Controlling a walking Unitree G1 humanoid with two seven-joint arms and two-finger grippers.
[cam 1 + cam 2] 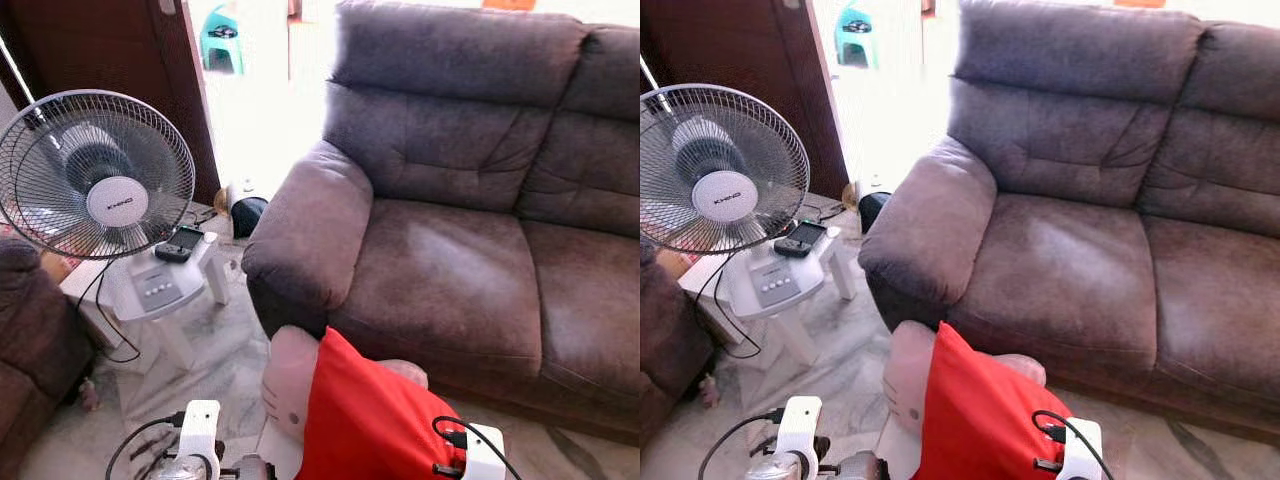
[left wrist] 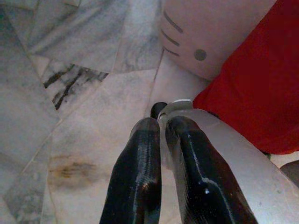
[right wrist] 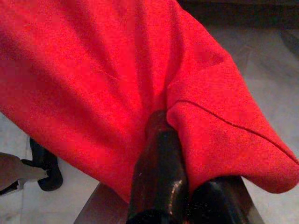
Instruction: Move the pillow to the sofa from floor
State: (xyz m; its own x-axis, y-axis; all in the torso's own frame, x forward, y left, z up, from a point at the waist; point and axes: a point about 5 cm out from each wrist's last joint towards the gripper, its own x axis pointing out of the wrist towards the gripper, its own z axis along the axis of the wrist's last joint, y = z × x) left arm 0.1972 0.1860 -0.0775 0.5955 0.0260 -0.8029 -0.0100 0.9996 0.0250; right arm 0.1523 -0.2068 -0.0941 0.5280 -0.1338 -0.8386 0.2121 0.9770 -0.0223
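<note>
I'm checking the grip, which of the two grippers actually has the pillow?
The right gripper, its black fingers pinched into the pillow's red fabric. The left gripper is shut on nothing, over bare floor beside it.

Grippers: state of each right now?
Left gripper: shut, empty, over the floor beside the pillow.
Right gripper: shut on the pillow's red fabric.

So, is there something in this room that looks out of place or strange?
Yes. The red pillow sits off the sofa, down in front of it, with the right tool pinching its fabric. A phone-like device rests on the fan's base, near the edge.
</note>
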